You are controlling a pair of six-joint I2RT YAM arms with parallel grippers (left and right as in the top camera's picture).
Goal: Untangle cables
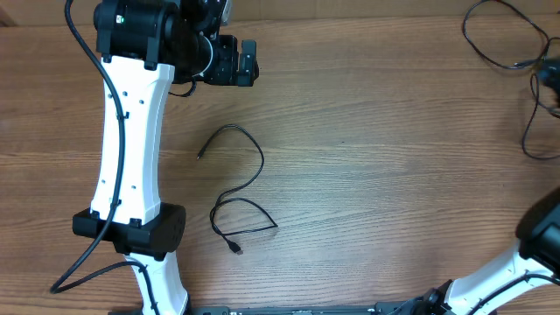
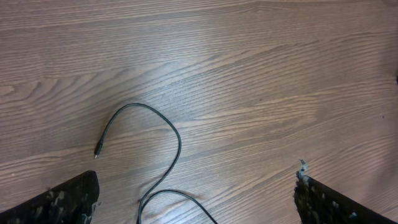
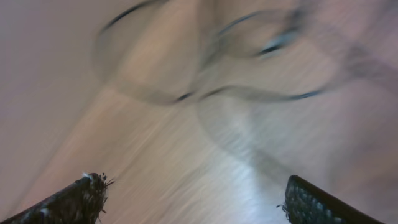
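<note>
Near the middle of the table [image 1: 394, 184] lies one loose cable [image 1: 262, 162], a thin black cord in an S with a small loop at its lower end and plugs [image 1: 199, 156] at both tips. The rest of the cables [image 1: 523, 63] sit bunched well apart from it at the far right corner, partly cut off by the edge of the overhead view. The lone cord looks already freed, so the step in hand is judged to be drawing another strand out of that corner bunch. The right gripper [image 3: 193, 183] has its fingers [image 3: 68, 202] spread with nothing between them, and its wrist view shows only smeared loops of cord ahead (too blurred to tell which strand crosses which). To do this well it should settle over a plug end or an outer strand rather than the thick of the bunch. It should then pinch a single cord and draw it slowly toward bare table, watching that no neighbouring loop rides along. The left gripper [image 2: 198, 183] is likewise released, jaws wide and empty, near the upper bend of the loose cable but not touching it. It could pin the bunch down or, closer to hand, open out the small loop. Lifting too fast would likely tighten the tangle.
</note>
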